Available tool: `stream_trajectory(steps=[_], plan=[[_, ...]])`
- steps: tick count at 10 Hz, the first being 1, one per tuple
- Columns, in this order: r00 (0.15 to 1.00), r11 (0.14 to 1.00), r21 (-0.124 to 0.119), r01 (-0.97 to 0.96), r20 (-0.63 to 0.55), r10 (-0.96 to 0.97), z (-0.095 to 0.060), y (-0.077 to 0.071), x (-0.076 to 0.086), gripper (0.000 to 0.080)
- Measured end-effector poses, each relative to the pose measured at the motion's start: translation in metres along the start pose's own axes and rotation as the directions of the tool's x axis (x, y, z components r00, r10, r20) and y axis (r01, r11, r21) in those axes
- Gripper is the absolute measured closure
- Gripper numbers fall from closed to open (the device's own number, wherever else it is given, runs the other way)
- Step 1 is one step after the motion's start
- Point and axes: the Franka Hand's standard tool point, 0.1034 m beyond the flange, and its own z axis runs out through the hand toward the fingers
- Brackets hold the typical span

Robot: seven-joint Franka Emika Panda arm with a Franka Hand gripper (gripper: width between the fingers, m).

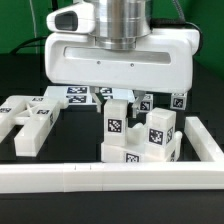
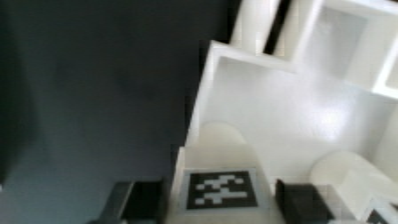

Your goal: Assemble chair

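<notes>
The pincer hangs straight down at the middle of the exterior view, and its broad white housing fills the twelve o'clock part of the frame. In the wrist view the pincer is pinching a white tagged bar. Its dark fingers press on the bar's two sides, and the bar's square tag faces the camera between them. In the exterior view the tagged bar stands upright directly under the housing, at the frame's centre.

The chair's glossy white pieces sit on the black surface. Just beside the held bar, toward three o'clock, a second tagged block stands upright. A low tagged piece lies at about five o'clock from the bar, close against both. An X-braced panel lies flat at nine o'clock, apart from that cluster. More tagged parts show at ten o'clock behind the housing, partly hidden.

The long white L-shaped rail runs across six o'clock and turns back along the four o'clock side, with the cluster inside its corner.

In the wrist view a broad white chair piece with a raised edge lies beyond the bar. Whether the two touch cannot be told.
</notes>
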Motion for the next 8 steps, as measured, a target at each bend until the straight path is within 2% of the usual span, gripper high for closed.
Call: stream_trajectory(steps=[3,6,7,8], plan=[[0.972,0.972,0.027,-0.234,0.015,0.234,-0.0001,-0.0018,-0.0003,0.0511],[0.968,0.968,0.026,-0.250,0.015,0.250,-0.0001,-0.0019,-0.0004,0.0510],[0.975,0.975,0.026,-0.222,0.014,0.222,-0.0001,-0.0019,-0.0003,0.0293],[0.986,0.986,0.024,-0.164,0.011,0.163,-0.0005,-0.0015,0.0000,0.0293]])
